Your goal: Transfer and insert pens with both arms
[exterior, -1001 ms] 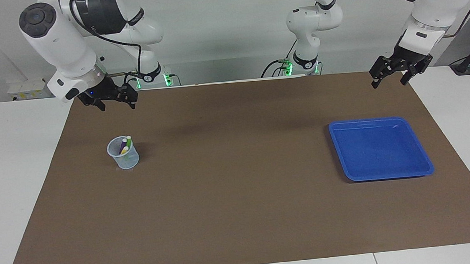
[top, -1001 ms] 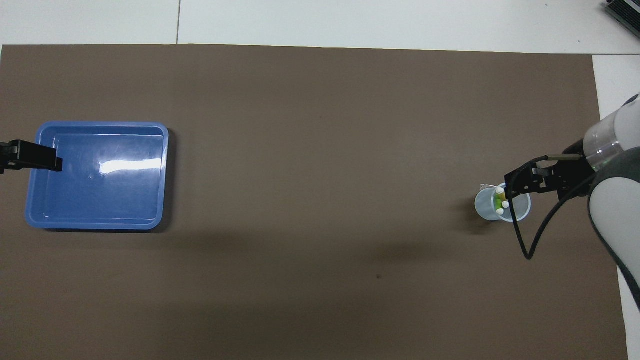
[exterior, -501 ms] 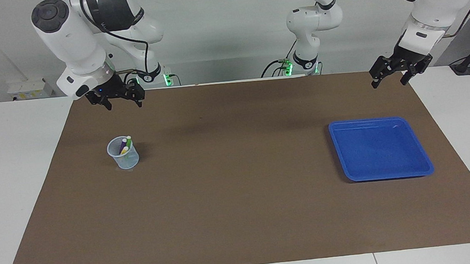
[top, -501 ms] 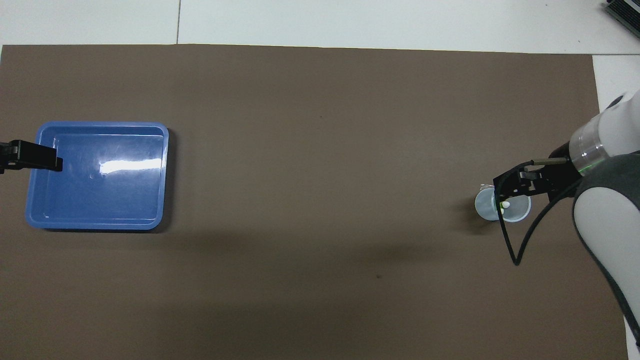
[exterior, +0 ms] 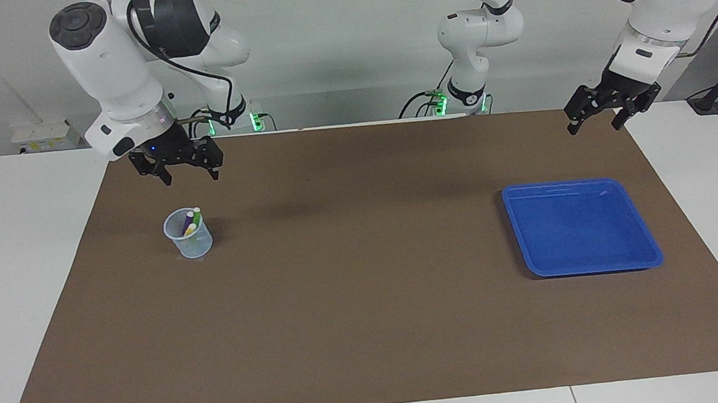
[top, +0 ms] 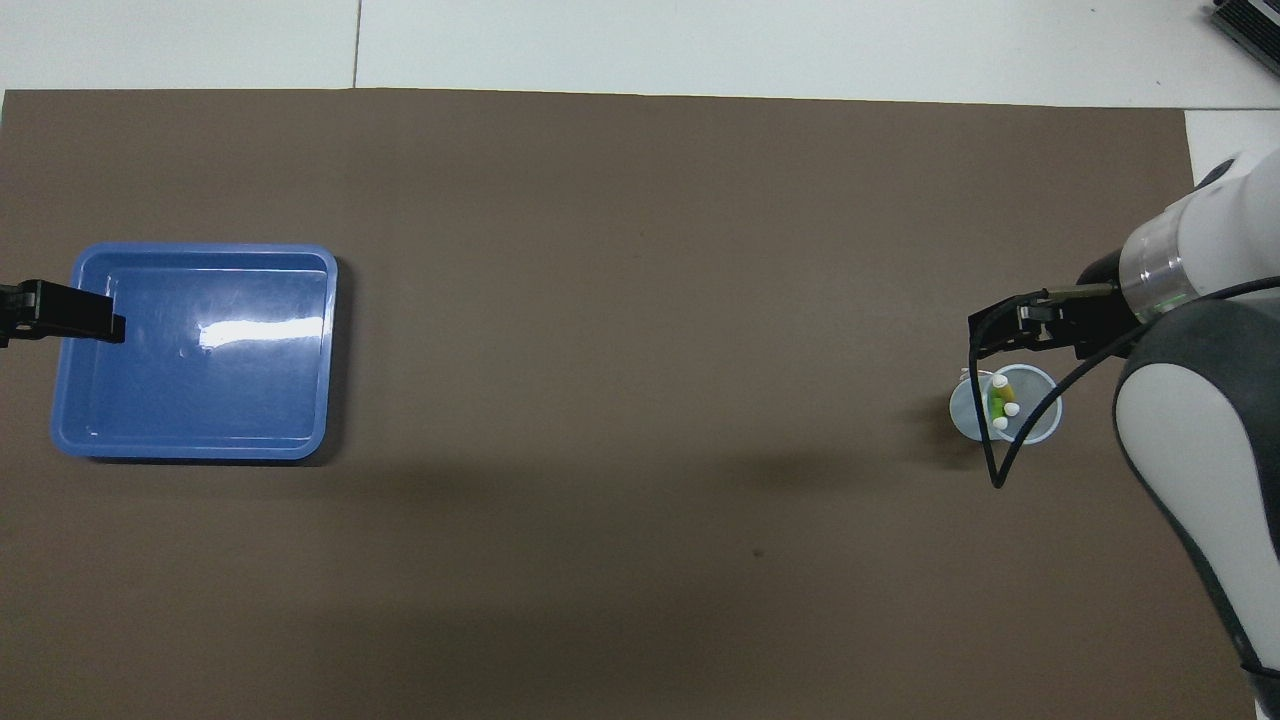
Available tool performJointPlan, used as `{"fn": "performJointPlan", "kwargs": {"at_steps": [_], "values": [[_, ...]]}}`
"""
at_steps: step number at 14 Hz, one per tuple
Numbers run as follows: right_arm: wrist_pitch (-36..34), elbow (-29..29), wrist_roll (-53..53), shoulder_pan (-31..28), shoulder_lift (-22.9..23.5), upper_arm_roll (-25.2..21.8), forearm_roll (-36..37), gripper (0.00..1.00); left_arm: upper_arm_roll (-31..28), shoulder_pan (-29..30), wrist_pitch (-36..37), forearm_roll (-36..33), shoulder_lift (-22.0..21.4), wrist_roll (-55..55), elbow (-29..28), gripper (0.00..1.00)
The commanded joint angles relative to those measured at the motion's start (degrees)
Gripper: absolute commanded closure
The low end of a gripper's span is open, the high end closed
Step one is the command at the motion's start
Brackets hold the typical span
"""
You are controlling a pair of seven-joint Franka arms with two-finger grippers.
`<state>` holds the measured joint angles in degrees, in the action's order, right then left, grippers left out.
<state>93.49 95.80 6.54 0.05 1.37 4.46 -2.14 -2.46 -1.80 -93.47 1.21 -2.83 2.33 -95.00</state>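
Observation:
The pens point(exterior: 191, 220) stand together in a small clear cup point(exterior: 190, 242) on the brown mat, toward the right arm's end of the table. From overhead, the pens point(top: 1001, 403) show green and yellow bodies with pale tips inside the cup point(top: 1040, 425). My right gripper point(exterior: 192, 176) hangs open in the air roughly over the cup, well clear of the pens, holding nothing. In the overhead view the right gripper point(top: 985, 338) shows just beside the cup's rim. My left gripper point(exterior: 593, 128) waits open and empty, raised over the blue tray's edge at the left arm's end.
An empty blue tray point(exterior: 582, 225) lies on the mat toward the left arm's end, and the tray point(top: 195, 350) is partly overlapped by the left gripper from overhead. The brown mat point(exterior: 366, 290) covers most of the white table.
The right arm has shifted its gripper a little sideways, roughly over the cup. The left arm, cup, pens and tray have not moved.

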Motion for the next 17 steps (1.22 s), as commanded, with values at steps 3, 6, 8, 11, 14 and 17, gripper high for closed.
{"fn": "performJointPlan", "kwargs": {"at_steps": [3,6,8,11,14,17], "values": [[3.18,-0.71,1.11,0.21,1.00,-1.29,-1.28,0.00,0.18,0.66,0.40,0.64,0.73,0.13,1.31,0.00],[3.36,-0.80,1.11,0.21,1.00,-1.64,-1.28,0.00,0.18,0.66,0.40,0.64,0.73,0.13,1.31,0.00],[3.36,-0.80,1.11,0.21,1.00,-1.91,-1.28,0.00,0.18,0.66,0.40,0.64,0.73,0.13,1.22,0.00],[2.40,-0.71,1.02,0.21,0.91,-1.82,-1.28,0.00,0.09,0.66,0.40,0.64,0.64,0.13,1.22,0.00],[3.18,-0.80,1.02,0.21,1.00,-1.82,-1.28,0.00,0.09,0.66,0.40,0.72,0.64,0.22,1.22,0.00],[2.75,-0.88,1.02,0.21,1.00,-1.91,-1.37,0.00,0.09,0.66,0.40,0.64,0.64,0.13,1.22,0.00]]}}
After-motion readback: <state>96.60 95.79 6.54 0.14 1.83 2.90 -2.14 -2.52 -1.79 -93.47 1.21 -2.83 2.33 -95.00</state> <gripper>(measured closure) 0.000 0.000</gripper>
